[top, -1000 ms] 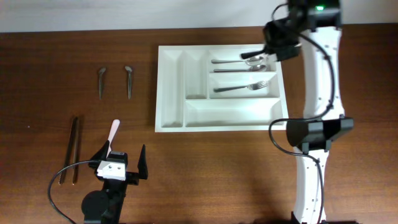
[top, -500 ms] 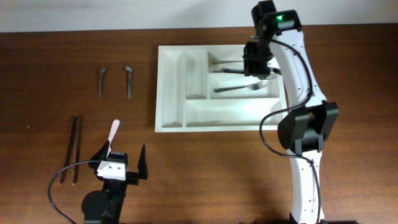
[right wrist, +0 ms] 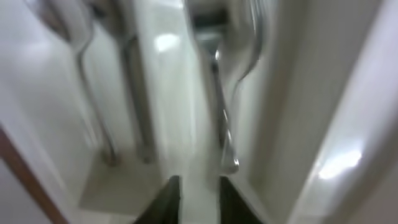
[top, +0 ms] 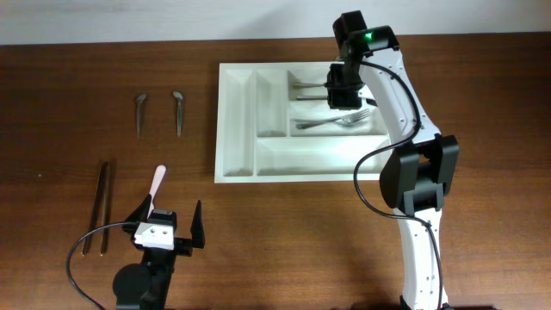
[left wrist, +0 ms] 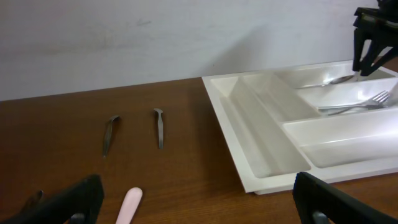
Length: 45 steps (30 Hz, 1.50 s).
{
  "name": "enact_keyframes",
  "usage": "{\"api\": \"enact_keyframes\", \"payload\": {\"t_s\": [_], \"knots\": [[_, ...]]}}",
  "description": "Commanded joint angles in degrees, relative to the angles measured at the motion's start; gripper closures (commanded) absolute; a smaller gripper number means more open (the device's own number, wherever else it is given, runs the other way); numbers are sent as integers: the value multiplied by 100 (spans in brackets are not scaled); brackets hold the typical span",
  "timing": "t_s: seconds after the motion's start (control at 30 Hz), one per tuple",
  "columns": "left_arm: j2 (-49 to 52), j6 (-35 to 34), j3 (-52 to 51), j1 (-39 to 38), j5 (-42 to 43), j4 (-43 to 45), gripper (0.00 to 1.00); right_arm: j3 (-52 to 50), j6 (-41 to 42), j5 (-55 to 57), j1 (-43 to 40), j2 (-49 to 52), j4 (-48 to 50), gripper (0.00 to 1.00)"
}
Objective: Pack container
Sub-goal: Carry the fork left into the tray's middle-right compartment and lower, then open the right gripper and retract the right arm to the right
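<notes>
The container (top: 237, 120), a white cutlery tray, lies at the table's middle back. A fork (top: 336, 122) lies in its middle long compartment and spoons (top: 308, 86) in the top one. My right gripper (top: 338, 86) hovers over the top compartments, fingers slightly apart with nothing between them. The right wrist view is blurred. It shows the right gripper (right wrist: 199, 199) above a white divider (right wrist: 168, 93), with metal handles (right wrist: 224, 124) on both sides. My left gripper (top: 170, 220) stands wide open near the front left, just in front of a pink-handled utensil (top: 157, 182).
Two small bent metal pieces (top: 140, 112) (top: 178, 110) lie left of the tray. A pair of dark chopsticks (top: 102, 207) lies at the far left. In the left wrist view, the pink handle (left wrist: 130, 202) sits between the open fingers, with the tray's rim (left wrist: 230, 124) to the right.
My right gripper has moved left from the tray's right end to over the top compartments. Its fingers have parted a little. The left arm has not moved.
</notes>
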Motion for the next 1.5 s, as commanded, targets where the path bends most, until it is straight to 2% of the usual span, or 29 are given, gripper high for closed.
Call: {"api": "enact_keyframes", "payload": {"t_s": [0.0,0.1,0.2,0.4,0.53,0.8,0.9,1.1,1.33,1.47], "knots": [[-37,92,-37,42,-42,17,1,-57,9,175,20,-70,264,66],[-37,92,-37,42,-42,17,1,-55,-610,170,0,-70,643,57],[-37,92,-37,42,-42,17,1,-24,-1696,151,-68,-72,1084,46],[-37,92,-37,42,-42,17,1,817,-3560,151,-564,-83,1331,0],[-37,92,-37,42,-42,17,1,1871,-5018,151,-1058,-87,1130,1],[-37,92,-37,42,-42,17,1,4103,-7471,501,-2127,-87,-402,2],[-37,92,-37,42,-42,17,1,4157,-8356,557,-2531,-278,-957,1],[-37,92,-37,42,-42,17,1,4155,-8804,1095,-3130,-343,-2063,1],[-37,92,-37,42,-42,17,1,3928,-10465,1049,-3366,-354,-2063,1],[-37,92,-37,42,-42,17,1,3421,-11495,719,-3388,-354,-2061,1]]}}
